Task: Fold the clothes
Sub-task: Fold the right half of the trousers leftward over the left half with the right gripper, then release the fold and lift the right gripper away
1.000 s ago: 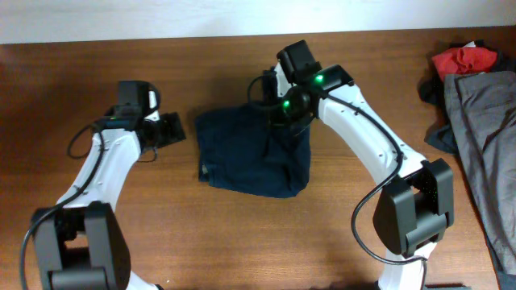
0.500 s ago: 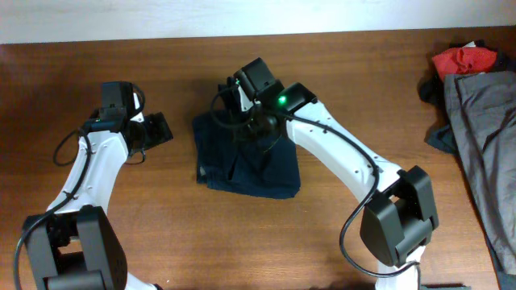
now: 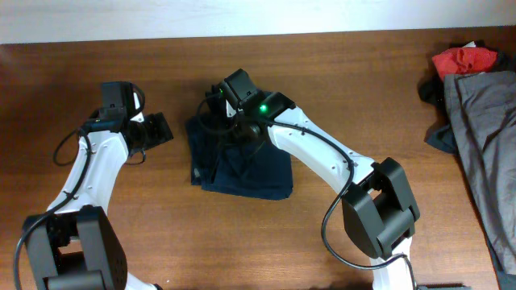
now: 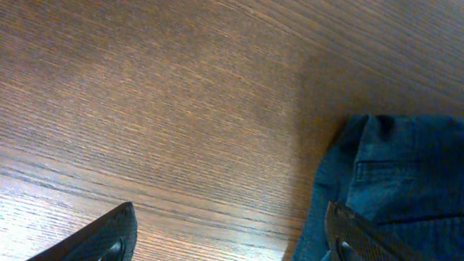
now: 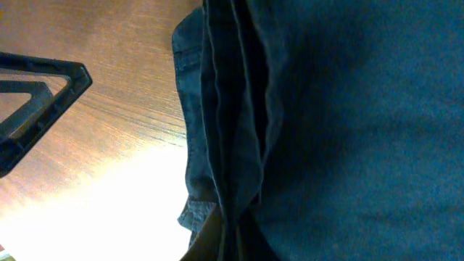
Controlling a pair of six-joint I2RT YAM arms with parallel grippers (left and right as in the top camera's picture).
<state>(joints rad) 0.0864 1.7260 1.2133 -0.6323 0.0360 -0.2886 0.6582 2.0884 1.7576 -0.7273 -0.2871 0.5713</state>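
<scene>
From overhead I saw a brown wooden table (image 3: 242, 242) filling nearly the whole view, its grain running from 9 to 3 o'clock. At 12 o'clock, past the far edge, lay a pale strip (image 3: 161, 18); I could not tell whether it was wall or floor. The light was even, with only soft shadows on the wood. In my right wrist view a white glare (image 5: 109, 210) washed out the grain toward 7 o'clock. My left wrist view showed a fainter sheen (image 4: 36, 188) toward 8 o'clock.
</scene>
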